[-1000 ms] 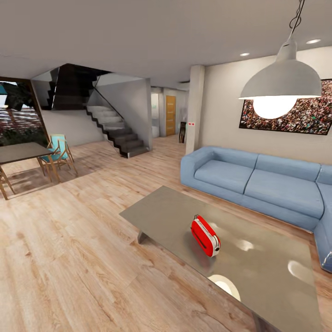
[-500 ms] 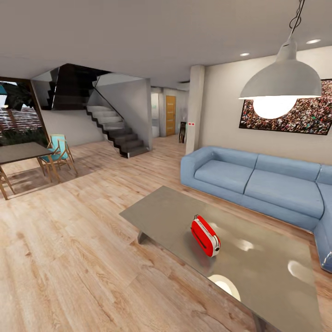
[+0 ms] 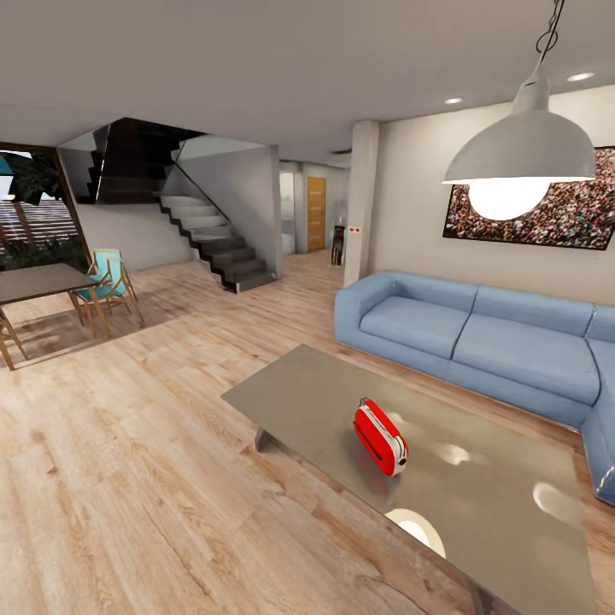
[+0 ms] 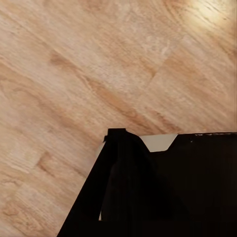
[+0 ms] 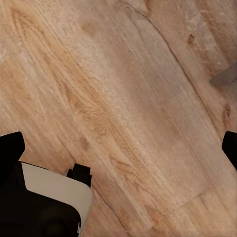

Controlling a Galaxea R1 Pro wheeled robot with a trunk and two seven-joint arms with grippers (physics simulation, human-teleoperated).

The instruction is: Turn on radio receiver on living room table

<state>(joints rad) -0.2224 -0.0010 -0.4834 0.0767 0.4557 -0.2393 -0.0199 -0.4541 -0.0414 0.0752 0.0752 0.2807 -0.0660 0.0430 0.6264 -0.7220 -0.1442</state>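
The radio receiver (image 3: 380,437), a small red box with white edge trim and a thin handle, stands on edge near the middle of the low glossy grey table (image 3: 307,401) in the head view. The living room has a long blue sofa (image 3: 478,337) behind the table, a crowd-photo picture (image 3: 547,213) on the wall and a white dome pendant lamp (image 3: 521,149) hanging close to the camera. In the right wrist view my right gripper (image 5: 118,148) is open, its black fingertips (image 5: 11,145) far apart over bare wood floor. The radio's dial faces my side.
Light wood floor (image 3: 128,453) spreads left of the table. A dark dining table (image 3: 38,282) with wooden chairs (image 3: 109,286) stands at the far left, a staircase (image 3: 213,239) beyond it. A dark part of the robot's body (image 4: 163,192) shows in the left wrist view.
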